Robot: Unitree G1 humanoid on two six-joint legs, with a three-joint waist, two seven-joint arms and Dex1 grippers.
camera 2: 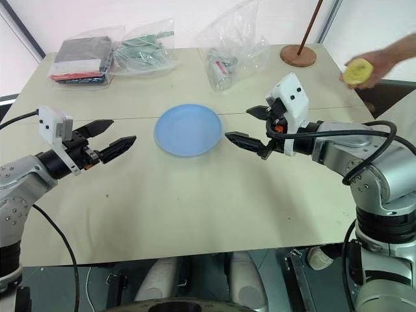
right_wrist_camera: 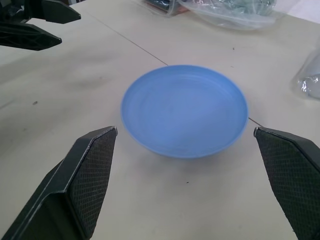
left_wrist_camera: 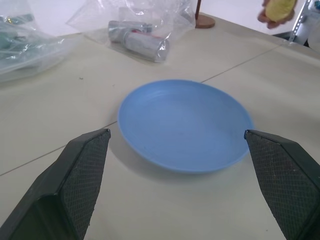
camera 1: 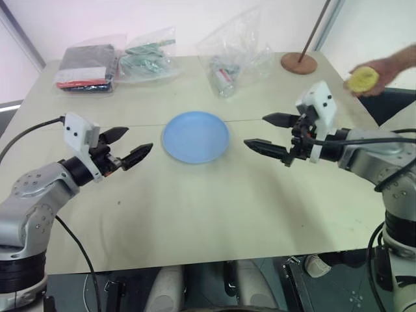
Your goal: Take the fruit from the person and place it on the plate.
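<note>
Facing left pincer [right_wrist_camera: 30,22] across plate [right_wrist_camera: 184,111]

I see the plate [camera 1: 195,136] bare at the centre of the surface [camera 1: 195,214]. My left tool [camera 1: 133,147] sits at its nine o'clock, my right tool [camera 1: 268,133] at three, both spread wide. At two o'clock a person's hand [camera 1: 383,73] grips the fruit [camera 1: 362,79].

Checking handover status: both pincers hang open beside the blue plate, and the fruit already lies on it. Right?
Not quite. The plate is bare; a person's hand holds the fruit off the table's right edge, per the left eye view. Both the left pincer and right pincer hang open.
</note>
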